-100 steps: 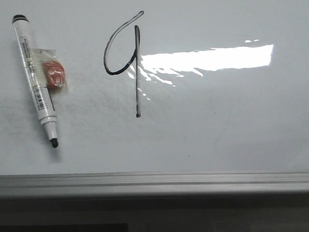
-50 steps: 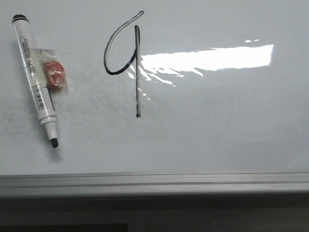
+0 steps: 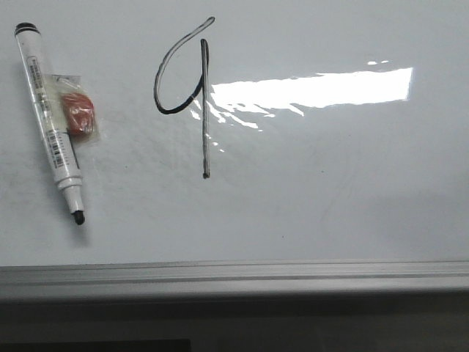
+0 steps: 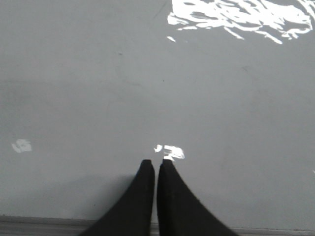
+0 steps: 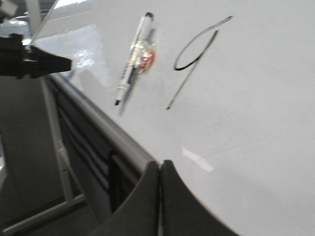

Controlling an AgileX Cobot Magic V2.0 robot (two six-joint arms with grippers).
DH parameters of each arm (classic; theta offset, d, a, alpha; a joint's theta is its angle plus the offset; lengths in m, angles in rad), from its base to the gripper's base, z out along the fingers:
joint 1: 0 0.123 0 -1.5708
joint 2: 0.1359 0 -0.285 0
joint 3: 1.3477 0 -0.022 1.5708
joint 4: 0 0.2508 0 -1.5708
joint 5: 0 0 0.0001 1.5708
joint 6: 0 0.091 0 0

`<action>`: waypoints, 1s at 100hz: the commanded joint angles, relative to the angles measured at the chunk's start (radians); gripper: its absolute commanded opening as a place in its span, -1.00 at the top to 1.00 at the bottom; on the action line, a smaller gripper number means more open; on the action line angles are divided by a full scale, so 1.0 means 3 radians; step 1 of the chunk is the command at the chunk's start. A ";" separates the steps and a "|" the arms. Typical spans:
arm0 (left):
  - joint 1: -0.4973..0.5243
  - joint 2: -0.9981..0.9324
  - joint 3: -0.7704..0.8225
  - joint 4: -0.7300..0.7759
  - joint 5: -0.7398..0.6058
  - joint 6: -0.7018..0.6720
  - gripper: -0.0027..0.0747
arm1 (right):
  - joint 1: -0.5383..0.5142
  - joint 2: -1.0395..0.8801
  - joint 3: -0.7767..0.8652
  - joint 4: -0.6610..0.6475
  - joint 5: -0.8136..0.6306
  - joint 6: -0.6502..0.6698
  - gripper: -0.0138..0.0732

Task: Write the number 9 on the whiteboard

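Note:
The number 9 [image 3: 204,103] stands in thin black strokes on the glossy whiteboard [image 3: 330,191]: an open loop at the upper left joined to a long straight stem. The right wrist view shows the number 9 [image 5: 194,59] too. An uncapped white marker [image 3: 50,125] lies flat at the board's far left, tip toward the front edge, with a small red piece in clear wrap [image 3: 78,112] beside it. My left gripper [image 4: 157,162] is shut and empty over bare board near the frame. Over the board's front edge, my right gripper [image 5: 161,163] is shut and empty. Neither gripper appears in the front view.
A grey metal frame edge [image 3: 234,275] runs along the board's front, with dark space below it. Bright glare [image 3: 315,88] lies right of the stem. The other arm's black end [image 5: 29,61] pokes in at the side of the right wrist view.
The whole front view has shifted slightly left between frames; the marker, the red piece and the 9 keep their places relative to each other.

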 commanded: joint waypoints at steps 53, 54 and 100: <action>0.0008 -0.0095 0.0138 -0.0012 -0.0119 -0.0036 0.98 | -0.2564 -0.0732 0.0033 0.0121 0.0596 -0.0198 0.83; 0.0008 -0.0095 0.0138 -0.0012 -0.0119 -0.0036 0.98 | -0.2598 -0.0745 0.0033 0.0121 0.0624 -0.0198 0.83; 0.0008 -0.0095 0.0138 -0.0012 -0.0119 -0.0036 0.98 | -0.3144 -0.1068 0.0033 0.0325 0.1536 -0.0457 0.83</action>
